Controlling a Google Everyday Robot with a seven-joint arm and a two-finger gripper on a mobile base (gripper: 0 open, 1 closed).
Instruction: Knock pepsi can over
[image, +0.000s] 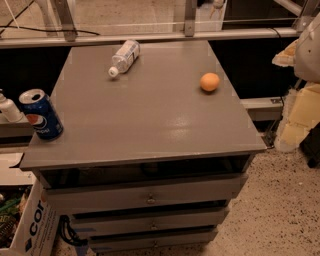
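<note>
The pepsi can (41, 114) is dark blue with a silver top and a round red-white-blue logo. It stands upright at the front left corner of the grey cabinet top (150, 125), close to the left edge. My gripper is in view at the right edge, far to the right of the can.
A clear plastic bottle (125, 57) with a white cap lies on its side at the back of the top. An orange (210, 81) sits at the right. Drawers (150, 197) are below. A cardboard box (27, 222) stands at lower left. The pale and yellow bulky shapes (302, 100) at the right edge are my gripper.
</note>
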